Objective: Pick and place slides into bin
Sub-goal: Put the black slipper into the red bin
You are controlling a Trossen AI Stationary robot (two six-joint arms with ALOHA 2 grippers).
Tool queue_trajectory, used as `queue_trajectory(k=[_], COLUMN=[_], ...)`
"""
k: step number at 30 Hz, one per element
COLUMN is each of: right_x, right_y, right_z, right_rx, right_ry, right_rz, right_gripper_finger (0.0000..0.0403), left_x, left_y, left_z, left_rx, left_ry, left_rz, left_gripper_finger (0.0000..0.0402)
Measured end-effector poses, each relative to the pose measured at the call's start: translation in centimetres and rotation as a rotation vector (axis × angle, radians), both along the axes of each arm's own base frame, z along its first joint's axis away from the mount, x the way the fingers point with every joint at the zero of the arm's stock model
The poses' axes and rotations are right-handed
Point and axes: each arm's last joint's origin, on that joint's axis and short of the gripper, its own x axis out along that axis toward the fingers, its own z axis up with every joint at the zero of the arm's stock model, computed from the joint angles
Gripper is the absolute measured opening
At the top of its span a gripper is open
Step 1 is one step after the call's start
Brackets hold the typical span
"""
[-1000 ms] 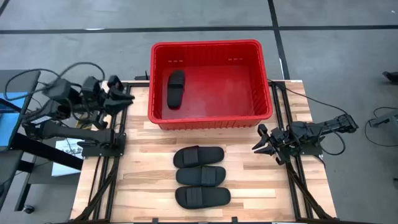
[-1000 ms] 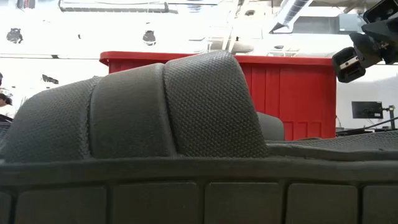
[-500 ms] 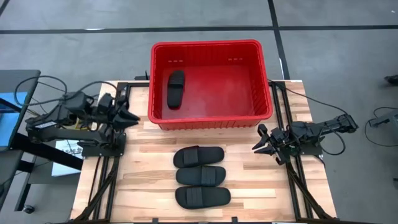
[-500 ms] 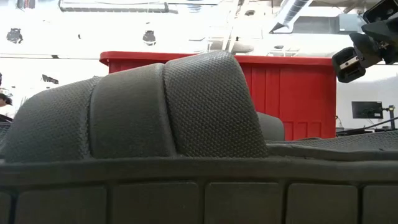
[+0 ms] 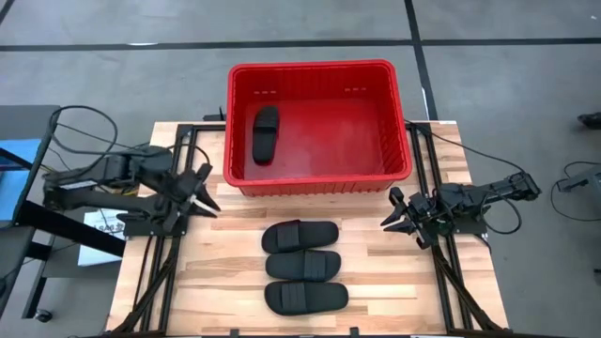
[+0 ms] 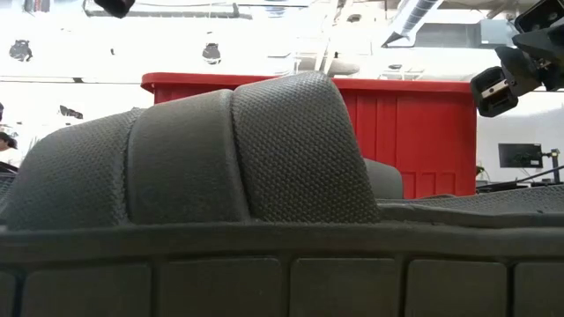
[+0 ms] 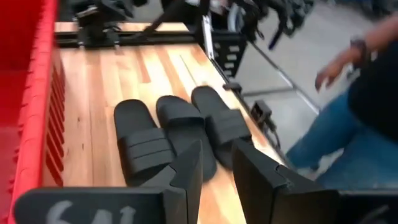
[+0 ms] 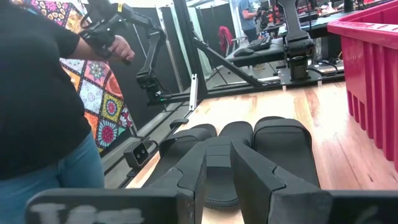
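Note:
The red bin (image 5: pixel 319 174) stands at the table's far middle. One black slide (image 5: pixel 266 133) lies flat on the bin's floor at its left. Three more black slides (image 5: pixel 300 235) (image 5: pixel 303 266) (image 5: pixel 306 298) lie side by side, soles down, on the table in front of the bin. They also show in the left wrist view (image 7: pixel 146 149) and the right wrist view (image 8: pixel 283 149). My left gripper (image 5: pixel 204 192) is open and empty, to the left of the bin's near left corner, pointing toward the slides. My right gripper (image 5: pixel 392 213) is open and empty, to the right of the slides.
A person (image 8: pixel 43 93) stands beyond the table's near edge; a hand (image 7: pixel 339 62) also shows there. Black rail frames (image 5: pixel 164 263) run along the table's left and right sides. In the low view the nearest slide (image 6: pixel 220 158) fills the foreground, with the bin (image 6: pixel 405 132) behind it.
My left gripper has gone from beside the bin's left side toward the table's near edge and a little right, toward the slides, turning from pointing right to pointing near-right. The slides and the bin have stayed where they were.

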Motion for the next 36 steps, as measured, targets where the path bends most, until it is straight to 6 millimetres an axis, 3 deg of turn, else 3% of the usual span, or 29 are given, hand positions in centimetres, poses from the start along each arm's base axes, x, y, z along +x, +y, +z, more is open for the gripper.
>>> queue_trajectory(k=[20,30,36], right_x=[0.0,0.0,0.0], right_y=[0.0,0.0,0.0], right_z=[0.0,0.0,0.0], right_rx=[0.0,0.0,0.0], right_ry=[0.0,0.0,0.0], right_rz=[0.0,0.0,0.0], right_gripper_finger=[0.0065,0.0065,0.0065], left_x=[2.9,4.4,5.6], left_y=[-2.3,-4.8,-6.4], left_z=[-2.8,-4.2,-5.6], left_rx=[0.658,1.106,1.259], left_ry=[0.067,0.076,0.099], left_rz=[-0.209,-0.344,-0.48], left_gripper_finger=[0.0077,0.0077,0.0077])
